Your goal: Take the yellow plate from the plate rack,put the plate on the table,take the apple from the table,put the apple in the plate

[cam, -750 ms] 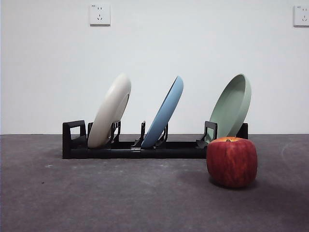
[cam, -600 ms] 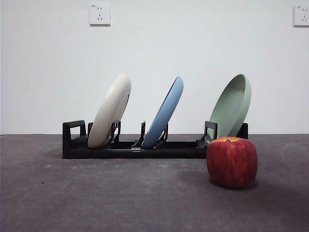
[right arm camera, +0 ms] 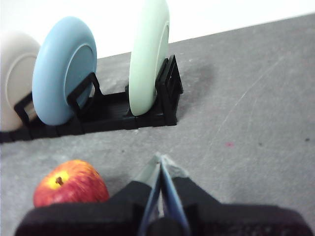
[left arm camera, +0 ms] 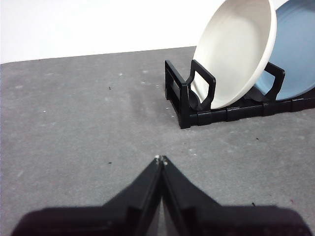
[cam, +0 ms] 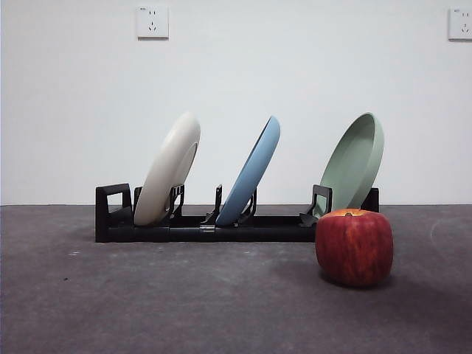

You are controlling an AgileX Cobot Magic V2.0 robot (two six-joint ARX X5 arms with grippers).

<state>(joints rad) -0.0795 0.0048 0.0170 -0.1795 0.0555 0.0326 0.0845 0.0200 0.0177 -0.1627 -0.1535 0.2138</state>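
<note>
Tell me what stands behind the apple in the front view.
Behind the apple stands the pale green plate, leaning in the end slot of the plate rack. The apple covers the rack's end; the plate's foot cannot be seen.

The light blue plate (left arm camera: 295,54) sits half hidden behind the yellow plate (left arm camera: 234,54) from the left wrist; the plate rack (left arm camera: 236,105) beyond it is cut off.

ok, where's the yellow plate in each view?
Front: yellow plate leans in the plate rack slot nearest the loop end, picture's left.
Left wrist: upper right, same end slot.
Right wrist: cut off at left edge.
Shared landmark: light blue plate next to it.
</note>
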